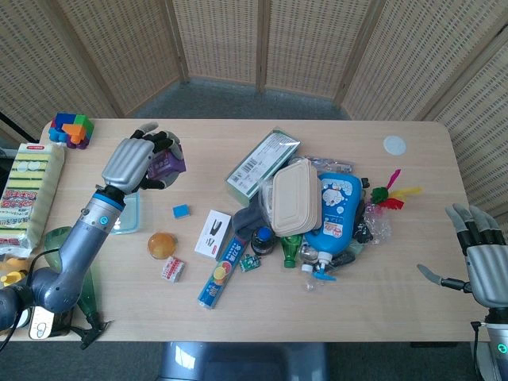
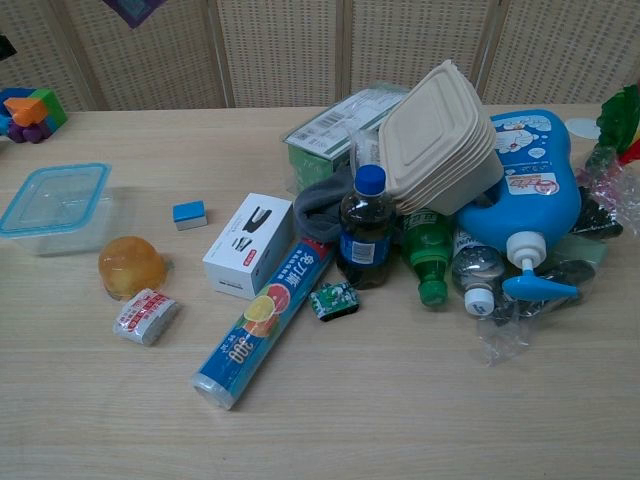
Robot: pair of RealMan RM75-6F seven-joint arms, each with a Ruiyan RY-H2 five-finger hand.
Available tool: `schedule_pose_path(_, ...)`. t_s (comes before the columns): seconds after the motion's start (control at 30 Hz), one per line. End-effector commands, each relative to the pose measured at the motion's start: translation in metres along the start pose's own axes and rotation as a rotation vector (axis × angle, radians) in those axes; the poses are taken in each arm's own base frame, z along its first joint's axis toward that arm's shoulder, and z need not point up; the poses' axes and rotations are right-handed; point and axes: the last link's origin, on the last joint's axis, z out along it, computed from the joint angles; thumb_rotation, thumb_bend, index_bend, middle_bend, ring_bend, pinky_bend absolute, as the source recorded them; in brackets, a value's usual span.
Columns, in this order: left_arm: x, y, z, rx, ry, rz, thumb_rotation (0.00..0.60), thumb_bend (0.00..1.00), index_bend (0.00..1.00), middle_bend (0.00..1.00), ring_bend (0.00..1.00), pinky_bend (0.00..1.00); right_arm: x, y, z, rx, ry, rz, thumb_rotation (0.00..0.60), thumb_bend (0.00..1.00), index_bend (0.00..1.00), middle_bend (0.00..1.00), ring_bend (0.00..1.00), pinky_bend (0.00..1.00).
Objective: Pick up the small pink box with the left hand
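Note:
The small pink-purple box (image 1: 167,166) is off the table, gripped in my left hand (image 1: 136,162), which is raised above the table's left part. The fingers curl around the box and hide most of it. In the chest view only the box's lower corner (image 2: 134,9) shows at the top edge; the hand itself is out of that frame. My right hand (image 1: 481,263) hangs off the table's right edge, fingers spread, holding nothing.
Below the raised arm stand a clear blue-rimmed container (image 2: 55,203), a small blue block (image 1: 181,211), an orange ball (image 1: 161,244) and a white stapler box (image 1: 213,233). A pile of bottles, a blue jug (image 1: 336,213) and beige trays (image 1: 295,196) fills the middle.

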Motion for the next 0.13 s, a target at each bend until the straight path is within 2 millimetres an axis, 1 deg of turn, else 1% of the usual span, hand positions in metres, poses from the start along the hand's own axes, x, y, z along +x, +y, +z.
schedule_pose_path(0.03,0.0026,0.0013,0.0011,-0.005,0.004,0.0,0.6,0.41,0.44,0.47,0.5,0.12,0.0003,0.0001,0.0,0.0,0.0,-0.001,0.265,0.17,0.0,0.03,0.0,0.0)
schedule_pose_path(0.13,0.0032,0.002,0.0018,-0.007,0.004,0.001,0.6,0.41,0.44,0.47,0.5,0.12,0.0006,0.0005,-0.0002,-0.001,0.001,0.0,0.268,0.17,0.0,0.03,0.0,0.0)
